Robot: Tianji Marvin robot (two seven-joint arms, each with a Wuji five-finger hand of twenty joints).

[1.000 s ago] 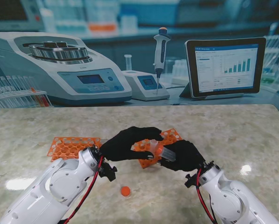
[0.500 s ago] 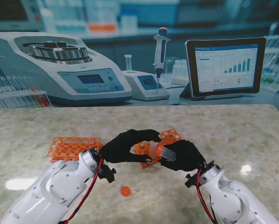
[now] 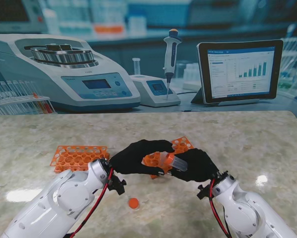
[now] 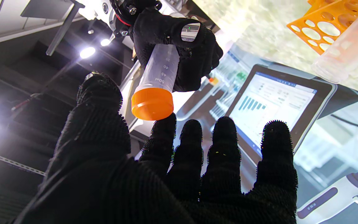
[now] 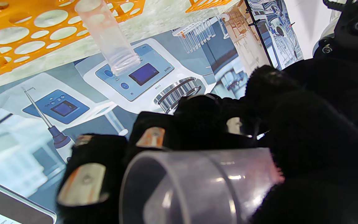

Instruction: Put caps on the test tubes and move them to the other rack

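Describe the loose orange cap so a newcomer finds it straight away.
Start at the marble table and find the two white arms. Between them, nearer to me than the black hands, lies the cap. It is a small orange disc, alone on bare marble, apart from the orange racks.

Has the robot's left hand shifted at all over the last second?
Yes, slightly. The left hand has slid toward the robot's right, covering more of the orange rack behind it and staying open beside the tube held by the right hand.

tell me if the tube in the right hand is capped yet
Capped. The left wrist view shows an orange cap sitting on the end of the tube held by the right hand.
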